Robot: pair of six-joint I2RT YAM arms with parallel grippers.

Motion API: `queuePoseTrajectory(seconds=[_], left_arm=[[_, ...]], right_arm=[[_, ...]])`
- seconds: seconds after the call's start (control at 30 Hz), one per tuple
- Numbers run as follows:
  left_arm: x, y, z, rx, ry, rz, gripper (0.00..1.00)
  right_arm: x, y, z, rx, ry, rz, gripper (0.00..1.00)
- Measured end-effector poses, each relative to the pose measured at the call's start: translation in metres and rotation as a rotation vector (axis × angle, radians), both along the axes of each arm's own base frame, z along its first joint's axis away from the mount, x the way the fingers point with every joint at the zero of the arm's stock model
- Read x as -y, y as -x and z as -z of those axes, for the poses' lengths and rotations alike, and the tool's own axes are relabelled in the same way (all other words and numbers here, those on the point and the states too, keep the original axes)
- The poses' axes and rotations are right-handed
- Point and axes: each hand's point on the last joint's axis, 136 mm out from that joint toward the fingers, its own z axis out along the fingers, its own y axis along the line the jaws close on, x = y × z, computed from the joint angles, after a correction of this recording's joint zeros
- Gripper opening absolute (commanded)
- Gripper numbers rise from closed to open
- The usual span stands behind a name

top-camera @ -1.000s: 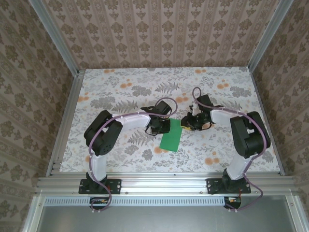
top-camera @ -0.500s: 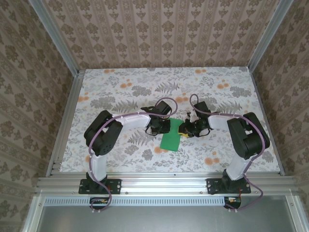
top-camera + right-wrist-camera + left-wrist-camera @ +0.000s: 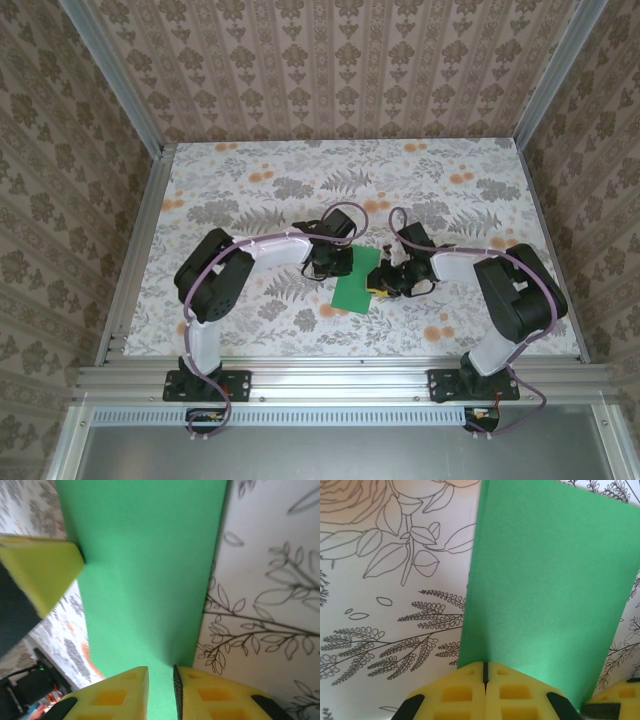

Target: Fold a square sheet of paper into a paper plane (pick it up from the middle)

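From above, the right gripper (image 3: pixel 385 283) has slid toward the near side over the last second and now sits at the right edge of the square sheet of paper (image 3: pixel 352 287). The sheet lies as a narrow green rectangle (already folded in half, I judge) on the floral table (image 3: pixel 250 190) between the arms. The left gripper (image 3: pixel 330 264) has not moved from the sheet's far left corner. That slide along the edge suggests a crease is already being pressed. In the left wrist view the left gripper (image 3: pixel 485 672) is pressed together at the near edge of the sheet (image 3: pixel 545 580) — whether it nips the paper or merely pins it down I cannot tell. In the right wrist view the right gripper (image 3: pixel 160 677) stands a narrow slit apart with green showing through the gap, not clamped, and a yellow finger (image 3: pixel 40 570) of the left one rests over the sheet (image 3: pixel 145 570) close by. The only hindrance I see is crowding — two grippers close together over so small a sheet.
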Motion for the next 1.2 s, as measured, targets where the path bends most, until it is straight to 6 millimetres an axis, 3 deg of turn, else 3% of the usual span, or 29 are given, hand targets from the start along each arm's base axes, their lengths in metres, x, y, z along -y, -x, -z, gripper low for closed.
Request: queuePoseTrajectory(seconds=[0.4,0.6,0.77,1.03,1.2], left_arm=[[0.000,0.000,0.000,0.000,-0.001,0.000,0.05],[0.000,0.000,0.000,0.000,-0.001,0.000,0.05],[0.000,0.000,0.000,0.000,-0.001,0.000,0.05],[0.000,0.000,0.000,0.000,-0.001,0.000,0.05],[0.000,0.000,0.000,-0.001,-0.003,0.000,0.05]], right_arm=[[-0.006,0.011,-0.015,0.034,-0.032,-0.004,0.25],[-0.015,0.028,-0.002,-0.007,-0.025,-0.038,0.25],[-0.015,0.028,-0.002,-0.004,-0.025,-0.040,0.26],[-0.017,0.034,-0.023,0.046,-0.070,-0.044,0.27],[-0.018,0.055,-0.008,-0.012,-0.071,-0.065,0.27]])
